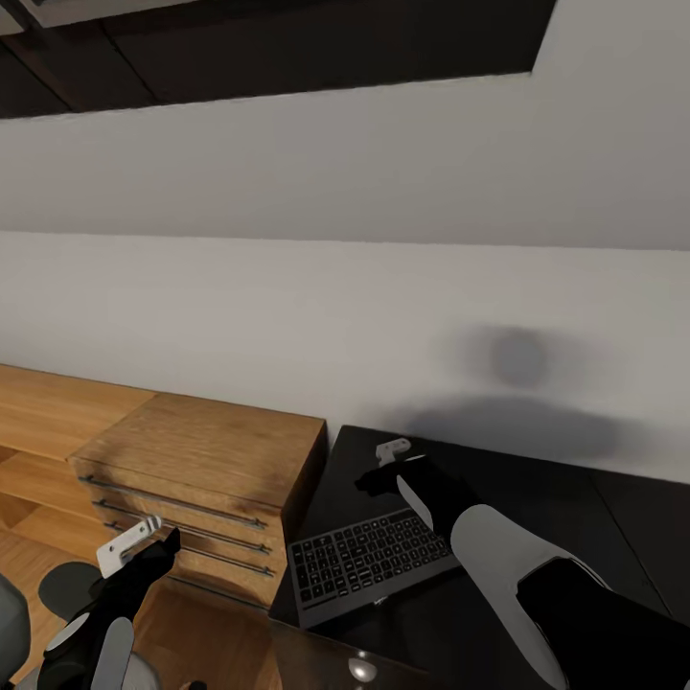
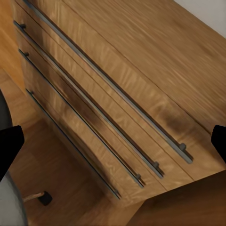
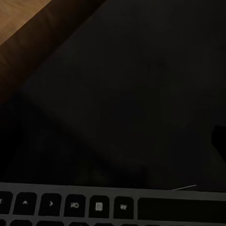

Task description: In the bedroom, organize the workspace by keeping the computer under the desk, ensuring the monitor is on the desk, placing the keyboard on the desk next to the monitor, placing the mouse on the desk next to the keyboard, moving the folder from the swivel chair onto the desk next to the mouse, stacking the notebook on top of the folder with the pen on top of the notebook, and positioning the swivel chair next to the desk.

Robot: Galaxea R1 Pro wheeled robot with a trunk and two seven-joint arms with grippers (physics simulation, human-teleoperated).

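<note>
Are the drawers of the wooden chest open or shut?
Shut. In the left wrist view the drawer fronts lie flush in one plane, none pulled out, and the head view shows the chest the same way.
</note>
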